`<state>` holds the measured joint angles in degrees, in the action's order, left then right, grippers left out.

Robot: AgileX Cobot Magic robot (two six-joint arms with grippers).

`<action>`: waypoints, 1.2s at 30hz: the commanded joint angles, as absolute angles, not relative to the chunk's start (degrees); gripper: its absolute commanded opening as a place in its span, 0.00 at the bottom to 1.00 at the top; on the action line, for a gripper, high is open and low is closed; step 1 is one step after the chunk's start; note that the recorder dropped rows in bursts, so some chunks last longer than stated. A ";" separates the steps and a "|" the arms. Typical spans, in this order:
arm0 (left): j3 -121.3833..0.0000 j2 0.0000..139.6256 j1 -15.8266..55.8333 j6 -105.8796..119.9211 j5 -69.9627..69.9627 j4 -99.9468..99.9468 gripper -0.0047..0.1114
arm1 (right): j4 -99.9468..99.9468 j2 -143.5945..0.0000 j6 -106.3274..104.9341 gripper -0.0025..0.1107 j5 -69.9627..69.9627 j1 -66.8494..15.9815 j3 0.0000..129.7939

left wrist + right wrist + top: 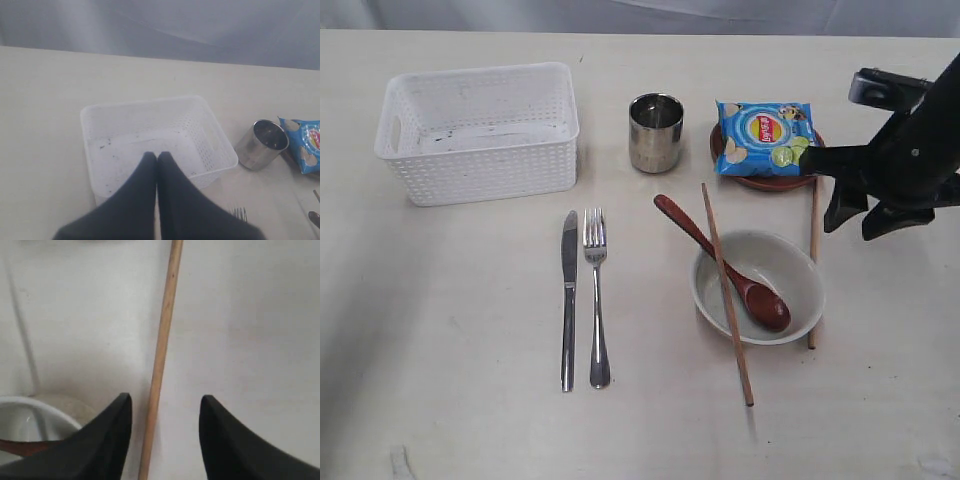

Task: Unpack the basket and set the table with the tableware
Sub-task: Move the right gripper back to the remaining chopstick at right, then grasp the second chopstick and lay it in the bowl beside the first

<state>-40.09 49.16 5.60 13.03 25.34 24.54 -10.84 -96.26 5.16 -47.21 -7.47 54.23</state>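
Here, left jaws closed over basket (145,103), right jaws apart, seemingly above chopstick (162,340)

Wide bare table (430,340) lies left of the knife (568,300), below the basket (480,130) in the exterior view. A spoon (705,250) and a chopstick (740,350) bar the bowl (790,270); the cup (655,132) and bag (763,137) stand close together

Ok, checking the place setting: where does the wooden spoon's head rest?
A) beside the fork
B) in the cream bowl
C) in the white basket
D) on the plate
B: the wooden spoon lies with its head inside the cream bowl, handle over the rim.
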 commanded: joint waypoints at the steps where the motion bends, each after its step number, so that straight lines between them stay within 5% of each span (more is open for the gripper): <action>1: -39.74 48.89 6.01 13.30 25.30 24.43 0.04 | -11.98 -100.96 4.43 0.39 -42.19 -7.64 54.14; 15: -39.74 48.89 6.01 13.67 25.19 24.30 0.04 | -17.68 -110.86 0.46 0.37 -35.86 -7.56 54.24; 21: -39.74 48.89 6.01 13.67 25.19 24.30 0.04 | -17.06 -111.38 -1.79 0.01 -37.41 -7.56 54.24; 36: -39.74 48.89 6.01 13.67 25.31 24.30 0.04 | -11.59 -99.53 -2.43 0.02 -46.87 -7.44 51.12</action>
<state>-40.09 49.16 5.60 13.52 25.44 24.54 -12.40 -103.25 -1.87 -44.83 -7.60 52.00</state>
